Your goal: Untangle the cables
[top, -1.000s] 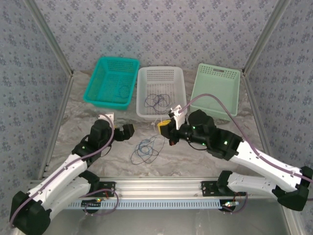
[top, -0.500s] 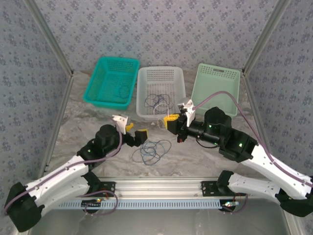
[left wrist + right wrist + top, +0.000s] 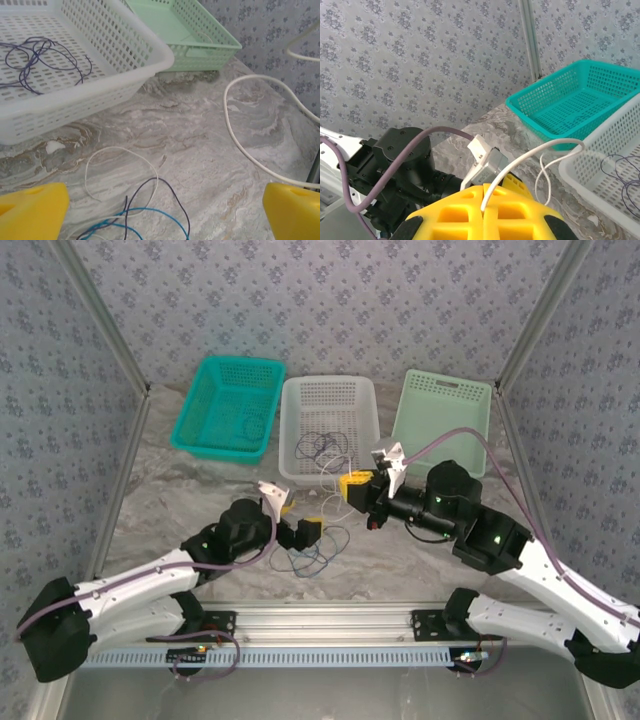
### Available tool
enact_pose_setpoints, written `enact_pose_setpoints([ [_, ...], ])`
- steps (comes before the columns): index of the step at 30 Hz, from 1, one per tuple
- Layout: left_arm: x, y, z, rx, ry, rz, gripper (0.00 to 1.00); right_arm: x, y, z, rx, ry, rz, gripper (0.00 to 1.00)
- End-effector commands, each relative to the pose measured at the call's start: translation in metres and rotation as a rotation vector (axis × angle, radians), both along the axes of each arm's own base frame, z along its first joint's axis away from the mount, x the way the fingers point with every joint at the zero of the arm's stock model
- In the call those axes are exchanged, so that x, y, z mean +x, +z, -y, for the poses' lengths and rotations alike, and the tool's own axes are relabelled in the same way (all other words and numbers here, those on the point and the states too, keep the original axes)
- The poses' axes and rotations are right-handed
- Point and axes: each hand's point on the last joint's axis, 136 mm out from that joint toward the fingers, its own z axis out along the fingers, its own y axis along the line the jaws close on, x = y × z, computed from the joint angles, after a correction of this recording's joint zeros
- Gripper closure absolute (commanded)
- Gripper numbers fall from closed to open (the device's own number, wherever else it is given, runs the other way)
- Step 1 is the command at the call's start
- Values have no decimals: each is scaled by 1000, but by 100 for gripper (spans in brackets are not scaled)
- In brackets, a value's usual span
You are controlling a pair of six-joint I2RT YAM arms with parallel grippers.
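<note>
A small tangle of thin blue, dark and white cables (image 3: 312, 552) lies on the marble table in front of the white basket (image 3: 290, 465). My left gripper (image 3: 298, 520) hovers low over that tangle, open, nothing between its yellow fingertips (image 3: 31, 210); blue, dark purple and thin white strands (image 3: 150, 212) lie between them. My right gripper (image 3: 352, 485) is raised near the white basket's front edge, shut on a white cable (image 3: 530, 156) that loops away toward the table. More dark blue cables (image 3: 40, 57) lie inside the white basket.
A teal basket (image 3: 205, 415) stands at the back left with a thin dark cable (image 3: 255, 425) in it. A pale green basket (image 3: 470, 440) stands at the back right. The white cable's long loop (image 3: 245, 140) hangs at the right of my left gripper.
My left arm has swung right and forward until its open gripper sits over the tangle. My right gripper has drawn back to the right and up with the white cable.
</note>
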Motion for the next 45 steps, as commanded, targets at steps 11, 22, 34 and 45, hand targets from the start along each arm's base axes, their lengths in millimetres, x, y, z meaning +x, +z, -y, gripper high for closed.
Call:
enact_pose_setpoints([
  [11,10,84,-41,-135,181,237,0,5,-42,9,-50,12,-141,100],
  [22,8,108,-20,-78,68,296,1,-16,-76,-13,-144,227,-265,100],
  [34,-6,106,23,-51,-211,275,2,-30,-70,-21,-99,331,-277,100],
  [45,-7,95,47,-4,-326,267,17,-40,-64,-22,-77,382,-285,100],
])
